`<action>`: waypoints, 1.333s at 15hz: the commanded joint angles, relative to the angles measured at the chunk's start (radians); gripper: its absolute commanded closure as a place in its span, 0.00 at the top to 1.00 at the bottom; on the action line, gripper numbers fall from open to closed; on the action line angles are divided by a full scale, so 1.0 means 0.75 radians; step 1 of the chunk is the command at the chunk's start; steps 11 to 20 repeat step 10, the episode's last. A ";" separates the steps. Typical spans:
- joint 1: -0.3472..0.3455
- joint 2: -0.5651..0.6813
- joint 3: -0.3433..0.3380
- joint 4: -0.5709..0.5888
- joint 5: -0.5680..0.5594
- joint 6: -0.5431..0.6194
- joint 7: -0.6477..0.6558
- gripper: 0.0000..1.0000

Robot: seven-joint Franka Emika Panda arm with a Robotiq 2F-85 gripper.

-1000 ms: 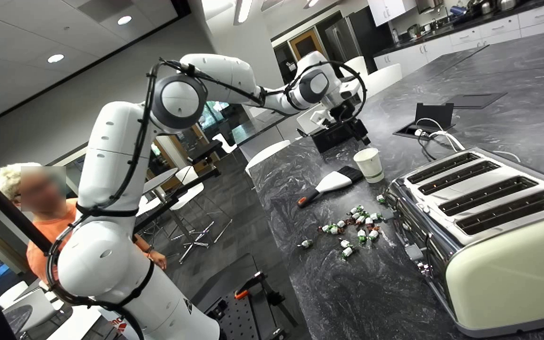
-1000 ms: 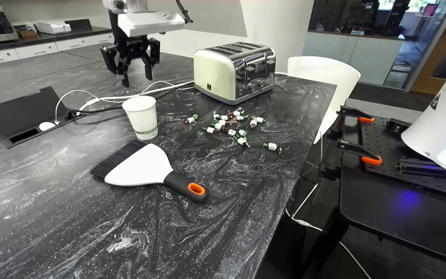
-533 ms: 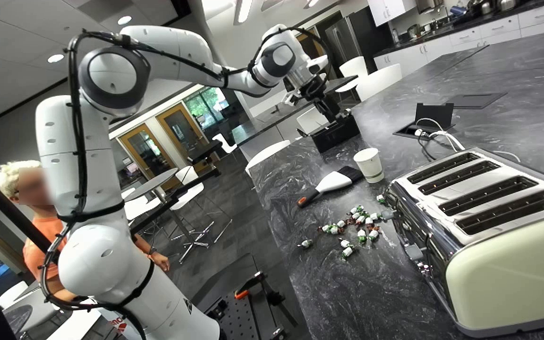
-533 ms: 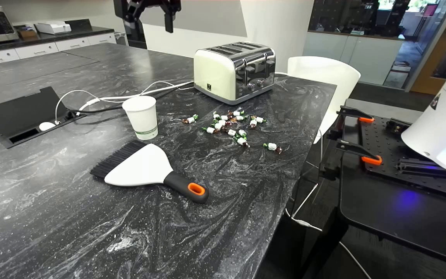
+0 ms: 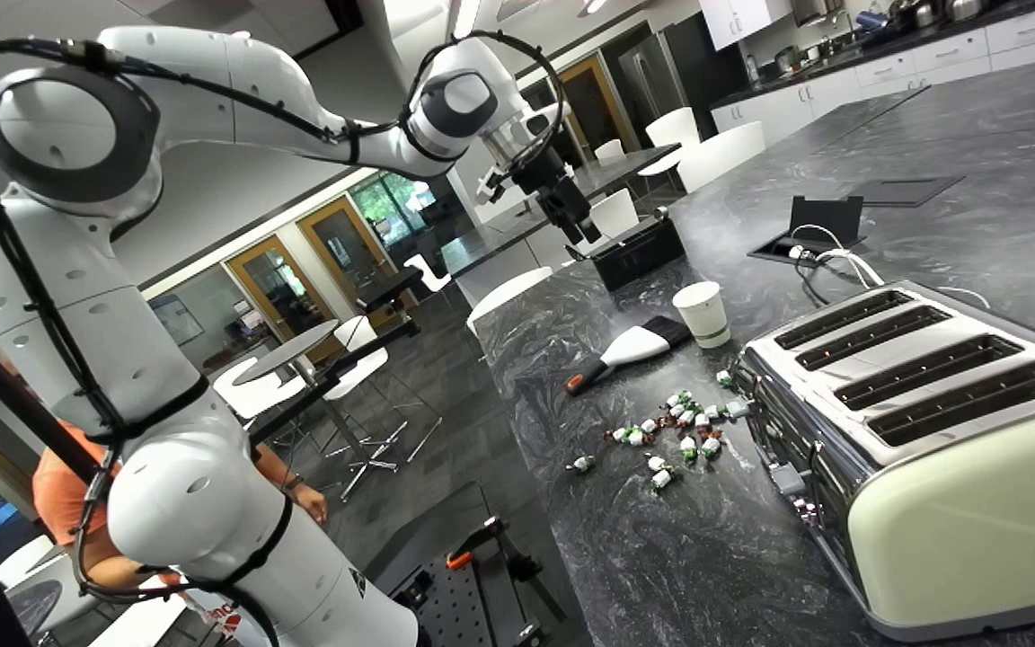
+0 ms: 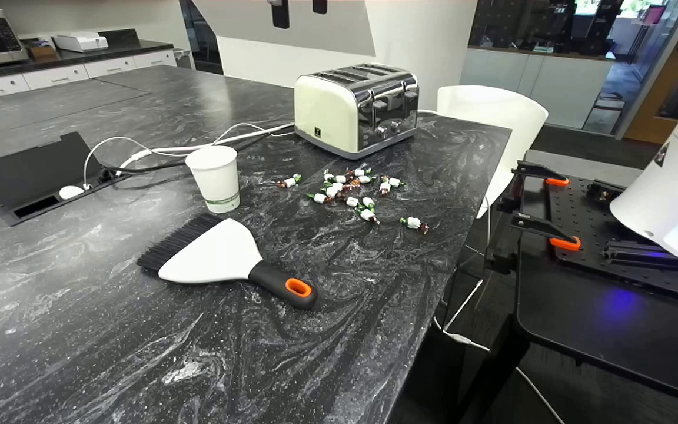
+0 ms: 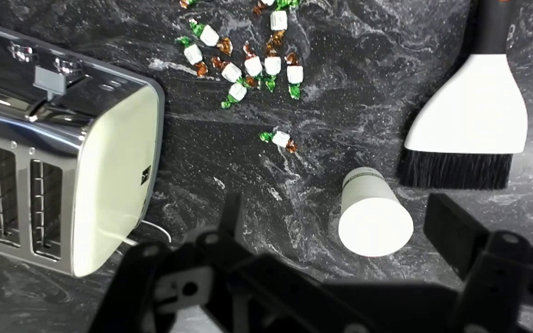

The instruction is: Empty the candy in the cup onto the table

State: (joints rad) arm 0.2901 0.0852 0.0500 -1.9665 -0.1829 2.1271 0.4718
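1. Wrist view tells me most of it: small white candies in green-and-brown twisted wrappers [image 7: 253, 66] lie loose on the dark grey, marble-veined worktop [image 6: 339, 353]. I judge the pouring done.
2. The small white cylindrical paper cup [image 7: 373, 212] stands upright on the worktop, just beside the white hand brush with black bristles [image 6: 215, 250]. Its mouth faces the wrist camera and I see no candy in it, but the inside is washed out, so I can't be certain.
3. My black two-fingered tool [image 7: 333, 203] has its fingers spread wide and holds nothing; in an exterior view just its fingertips [image 6: 281, 16] show, well above the cup.
4. In both exterior views the candies make a loose cluster with a few strays near the cream-and-chrome four-slot toaster [image 6: 356, 110]; one piece lies between that cluster and the cup.
5. What is left looks slight to me: a check that the cup hides no last piece, and a tip-out if it does. Otherwise I'd count the task finished.
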 commanded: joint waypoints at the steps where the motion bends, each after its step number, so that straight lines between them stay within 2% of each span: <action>1: -0.056 -0.029 0.057 -0.027 -0.003 -0.004 -0.002 1.00; 4: -0.064 -0.067 0.063 -0.066 -0.001 -0.003 -0.017 1.00; 20: -0.065 -0.067 0.064 -0.073 -0.001 -0.003 -0.017 1.00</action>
